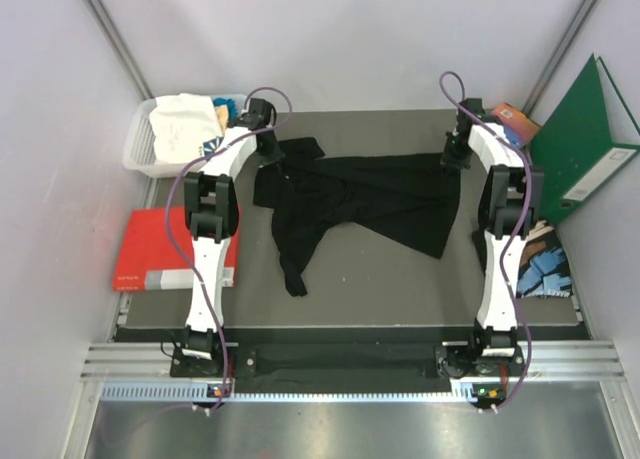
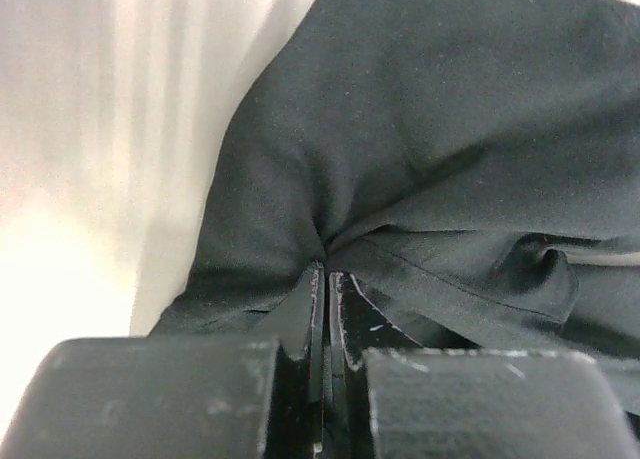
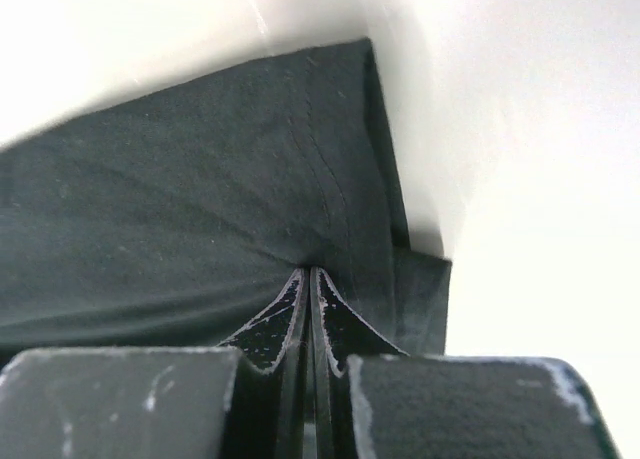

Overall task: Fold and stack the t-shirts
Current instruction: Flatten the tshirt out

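Note:
A large black t-shirt (image 1: 350, 204) lies crumpled across the grey table, one part trailing toward the front at the left. My left gripper (image 1: 268, 144) is shut on its far-left corner; in the left wrist view the dark cloth (image 2: 420, 159) bunches into the pinched fingertips (image 2: 328, 274). My right gripper (image 1: 455, 157) is shut on the far-right edge, where the hemmed cloth (image 3: 200, 229) runs into the closed tips (image 3: 308, 271). White and cream t-shirts (image 1: 183, 124), with a bit of teal-blue (image 1: 224, 107), sit in a bin at the back left.
A white bin (image 1: 137, 144) stands at the back left. A red book (image 1: 150, 249) lies left of the left arm. A green binder (image 1: 590, 144) leans at the right wall. A black magazine with blue print (image 1: 545, 269) lies at the right edge.

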{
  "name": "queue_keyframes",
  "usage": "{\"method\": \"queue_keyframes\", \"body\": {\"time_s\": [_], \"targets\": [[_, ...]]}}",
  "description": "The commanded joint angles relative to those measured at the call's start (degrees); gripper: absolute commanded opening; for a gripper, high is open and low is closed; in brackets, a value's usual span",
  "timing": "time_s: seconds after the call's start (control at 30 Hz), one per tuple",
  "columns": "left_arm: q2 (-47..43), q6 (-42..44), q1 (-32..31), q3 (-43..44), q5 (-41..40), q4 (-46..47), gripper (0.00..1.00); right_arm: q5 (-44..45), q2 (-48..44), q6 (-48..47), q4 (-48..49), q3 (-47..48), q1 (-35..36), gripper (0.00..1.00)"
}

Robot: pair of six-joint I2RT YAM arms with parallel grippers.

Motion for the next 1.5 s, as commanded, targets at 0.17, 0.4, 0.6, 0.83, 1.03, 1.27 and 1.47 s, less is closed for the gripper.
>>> {"method": "queue_keyframes", "body": {"time_s": [0.17, 0.4, 0.6, 0.83, 1.03, 1.27, 1.47], "targets": [[-7.4, -1.9, 5.4, -10.4, -5.0, -6.8, 0.00, -3.4, 15.9, 5.3, 7.5, 21.7, 0.4, 0.02], [-11.9, -0.8, 5.3, -16.9, -1.7, -3.5, 0.03, -5.5, 11.3, 7.0, 13.6, 18.5, 0.4, 0.05], [-18.2, 3.1, 5.1, -14.5, 4.3, 2.5, 0.89, -7.1, -4.3, 2.7, 20.9, 5.7, 2.4, 0.11], [-28.8, 5.9, 4.6, -16.0, 10.5, 6.0, 0.99, -7.3, -19.6, 0.9, 14.3, -2.5, 2.5, 0.34], [-40.3, 3.8, 3.4, -32.3, 15.0, 6.8, 0.99, -5.9, -33.5, 2.8, 12.2, -22.5, 1.3, 0.54], [-51.8, 0.8, 0.2, -50.5, 15.8, 2.6, 0.99, -7.3, -43.1, 3.2, 11.2, -43.7, -4.4, 0.60], [-58.1, -2.9, -6.7, -62.4, 10.9, 2.1, 0.99, -10.0, -43.7, 1.3, 10.1, -51.3, -5.4, 0.59]]}}
